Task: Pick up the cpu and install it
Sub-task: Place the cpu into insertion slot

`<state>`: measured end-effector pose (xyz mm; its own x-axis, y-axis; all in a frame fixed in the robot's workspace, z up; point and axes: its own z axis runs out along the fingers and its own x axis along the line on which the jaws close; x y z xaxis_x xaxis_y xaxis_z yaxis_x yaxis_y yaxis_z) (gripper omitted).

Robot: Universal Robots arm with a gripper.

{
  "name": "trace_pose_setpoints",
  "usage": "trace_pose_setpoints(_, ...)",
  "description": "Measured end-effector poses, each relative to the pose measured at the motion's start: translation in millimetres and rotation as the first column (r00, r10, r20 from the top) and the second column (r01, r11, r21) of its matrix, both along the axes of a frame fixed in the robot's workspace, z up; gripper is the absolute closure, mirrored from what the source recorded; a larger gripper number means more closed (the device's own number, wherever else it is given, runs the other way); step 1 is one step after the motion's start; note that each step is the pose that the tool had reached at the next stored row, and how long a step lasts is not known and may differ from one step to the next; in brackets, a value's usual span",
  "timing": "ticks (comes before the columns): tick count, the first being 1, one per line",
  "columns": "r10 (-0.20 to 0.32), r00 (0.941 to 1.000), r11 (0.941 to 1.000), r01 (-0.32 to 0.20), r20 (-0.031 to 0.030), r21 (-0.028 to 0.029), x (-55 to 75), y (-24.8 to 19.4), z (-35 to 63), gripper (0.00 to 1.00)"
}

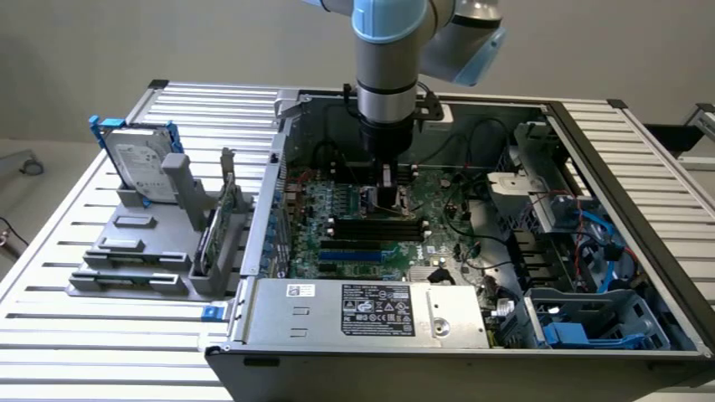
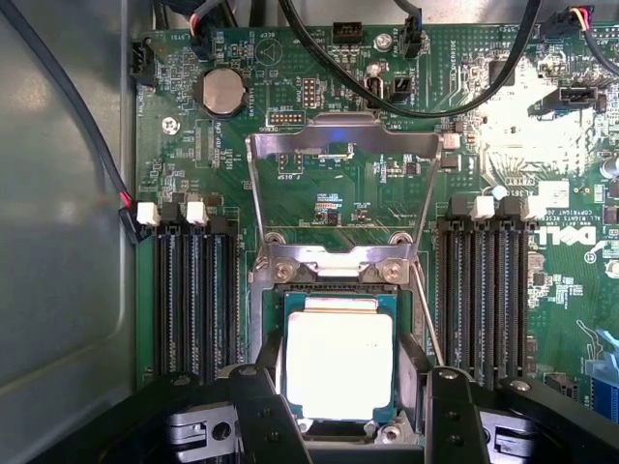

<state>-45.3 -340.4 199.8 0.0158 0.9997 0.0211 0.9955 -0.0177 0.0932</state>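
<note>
**Tool spread wide over the cpu in its socket**

The tool (image 2: 353, 379) hangs low over the socket (image 2: 329, 263), its two black fingers (image 2: 263, 416) wide apart, one on each side of the socket. The cpu (image 2: 340, 362) lies flat in the socket between them, silvery top up, with a green edge showing around it. The fingers are not clamped on it. A gap shows between the chip and one finger. The other finger's edge overlaps the chip's rim, and whether it touches cannot be told.

The metal load plate (image 2: 343, 126) stands raised off the socket, hinged at the socket's edge. Black memory slots (image 2: 193, 290) flank the socket on both sides, on the green motherboard (image 2: 358, 203).

In the exterior view the arm (image 1: 391, 67) reaches straight down into the open computer case (image 1: 447, 373), ending directly above the socket. A hard drive (image 1: 143, 159) stands upright in a grey holder (image 1: 146, 251) on the counter (image 1: 67, 335), outside the case and well apart from the socket.
</note>
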Motion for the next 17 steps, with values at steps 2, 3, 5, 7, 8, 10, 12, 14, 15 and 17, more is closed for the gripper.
trace_pose_setpoints(2, 0.0, 1.0, 1.0, 0.0, 0.0007, -0.002, -0.2, 0.0, -0.4, 0.45)
trace_pose_setpoints(3, 0.0, 1.0, 1.0, 0.0, 0.0012, -0.0028, -0.3, 0.0, -0.6, 0.45)
trace_pose_setpoints(5, 0.0, 1.0, 1.0, 0.0, 0.0026, -0.0045, -0.4, 0.0, -1.0, 0.45)
trace_pose_setpoints(7, 0.0, 1.0, 1.0, 0.0, 0.0046, -0.0055, -0.6, 0.0, -1.2, 0.45)
trace_pose_setpoints(8, 0.0, 1.0, 1.0, 0.0, 0.0055, -0.0059, -0.8, 0.0, -1.3, 0.45)
trace_pose_setpoints(10, 0.0, 1.0, 1.0, 0.0, 0.0071, -0.0062, -1.3, 0.1, -1.5, 0.45)
trace_pose_setpoints(12, 0.0, 1.0, 1.0, 0.0, 0.0084, -0.0066, -2.1, 0.3, -1.7, 0.45)
trace_pose_setpoints(14, 0.0, 1.0, 1.0, 0.0, 0.0098, -0.0065, -2.8, 0.7, -2.0, 0.45)
trace_pose_setpoints(15, 0.0, 0.9999, 1.0, 0.0, 0.0104, -0.0068, -3.1, 1.0, -2.1, 0.45)
trace_pose_setpoints(17, 0.0, 0.9999, 1.0, 0.0, 0.0119, -0.0074, -3.2, 1.9, -2.4, 0.45)
